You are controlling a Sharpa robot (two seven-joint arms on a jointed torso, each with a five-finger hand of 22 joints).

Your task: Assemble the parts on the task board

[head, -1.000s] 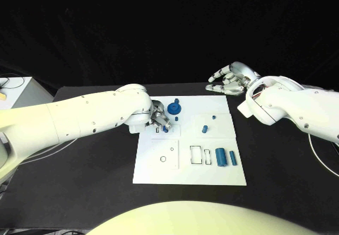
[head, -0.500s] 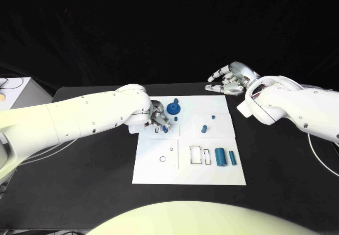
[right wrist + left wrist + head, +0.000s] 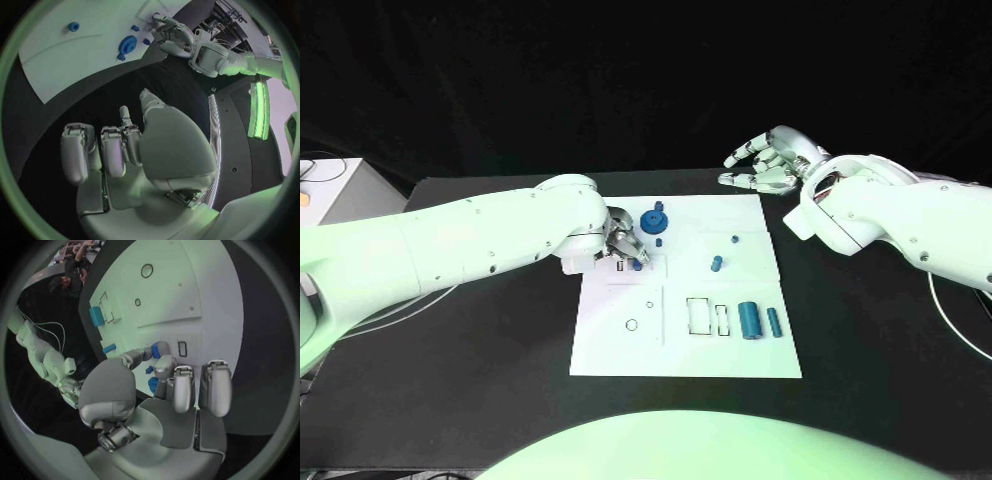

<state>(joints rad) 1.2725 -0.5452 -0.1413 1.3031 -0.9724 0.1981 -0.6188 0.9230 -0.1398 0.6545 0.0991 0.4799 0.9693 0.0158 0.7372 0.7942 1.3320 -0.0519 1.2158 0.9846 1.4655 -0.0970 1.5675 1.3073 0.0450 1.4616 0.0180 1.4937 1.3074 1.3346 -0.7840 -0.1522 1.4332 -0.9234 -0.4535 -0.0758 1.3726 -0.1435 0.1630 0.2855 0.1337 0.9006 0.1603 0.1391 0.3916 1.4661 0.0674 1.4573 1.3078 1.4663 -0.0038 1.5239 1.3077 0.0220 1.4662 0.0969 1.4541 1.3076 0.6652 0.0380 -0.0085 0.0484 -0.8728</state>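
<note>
The task board (image 3: 625,345) lies flat in the middle of the black table (image 3: 459,400), a white plate printed with outlined slots. Near its far edge sits a blue gear-shaped part (image 3: 655,222) with a small knob behind it. A small blue peg (image 3: 734,240) and a short blue cylinder (image 3: 717,264) lie toward the board's right side, apart from each other. Closer to the robot, two longer blue cylinders (image 3: 751,320) lie side by side just right of two rectangular slot outlines (image 3: 700,315). A small round hole (image 3: 632,324) marks the board's left half.

The left hand (image 3: 620,243) is over the board's far left corner, just beside the gear. Its fingers (image 3: 164,366) are drawn narrow, pinching a small blue part (image 3: 155,351) between thumb and fingertip, right next to a small rectangular slot (image 3: 182,348); whether the part touches the board cannot be told. The remaining fingers are curled downward beside the pinch.

The right hand (image 3: 764,163) hangs beyond the board's far right corner, over the table and well apart from every part. Its fingers (image 3: 112,150) are loosely bent and spread from the thumb, with nothing between them.

A pale box (image 3: 336,185) stands past the table's left edge, well away from the board.
</note>
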